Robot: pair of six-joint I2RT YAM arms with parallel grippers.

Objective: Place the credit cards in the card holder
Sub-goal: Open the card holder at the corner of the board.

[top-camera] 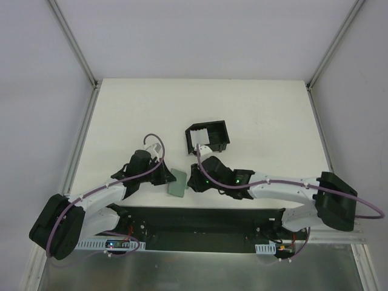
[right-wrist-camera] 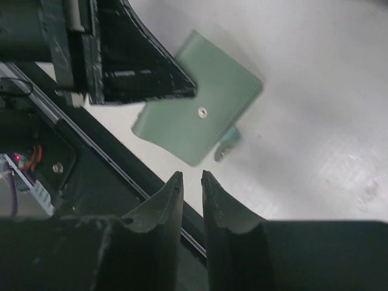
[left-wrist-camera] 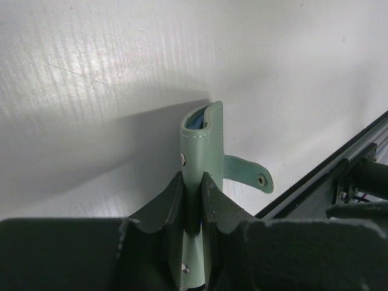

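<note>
The surface (top-camera: pixel 254 109) carries the holder (top-camera: pixel 209 125) about its middle, open top up (its inside is part white, part dark). Close to the near edge, the left end effector (left-wrist-camera: pixel 193 179) is clenched on the green case (left-wrist-camera: pixel 200 145), holding it on edge with its snap tab (left-wrist-camera: pixel 251 176) loose. The right end effector (right-wrist-camera: pixel 192 176), fingers almost together and empty, hovers just beside the case. A blue card (left-wrist-camera: pixel 195 121) peeks from the case's open end. The step in hand looks like extraction. The right end effector should part its fingers, pinch that card's edge and draw it out.
</note>
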